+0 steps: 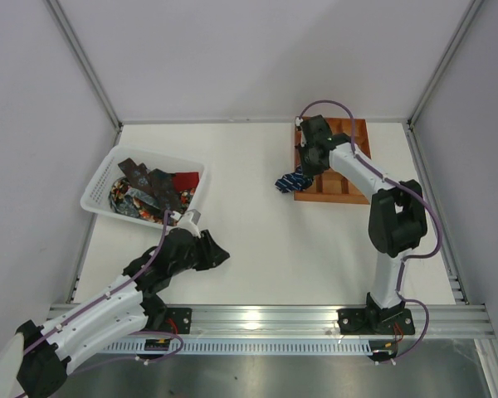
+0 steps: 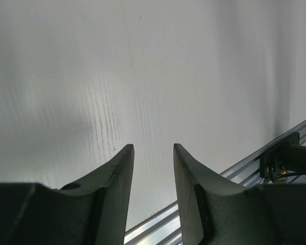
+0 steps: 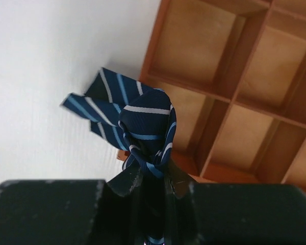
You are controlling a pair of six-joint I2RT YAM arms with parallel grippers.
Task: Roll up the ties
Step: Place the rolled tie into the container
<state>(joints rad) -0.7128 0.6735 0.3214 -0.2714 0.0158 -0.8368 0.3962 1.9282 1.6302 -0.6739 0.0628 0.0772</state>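
Right gripper (image 3: 150, 176) clenched on bunched navy striped tie (image 3: 145, 127), compartment tray (image 3: 234, 92) just beyond its tips, left gripper (image 2: 153, 158) parted, holding nothing, table (image 2: 143, 76) ahead.

L gripper (image 2: 153, 149) – half-open, R gripper (image 3: 153, 177) – clamped

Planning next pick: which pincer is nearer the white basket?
Left. The left pincer sits close by the basket; right pincer, holding the striped tie, far off by the tray.
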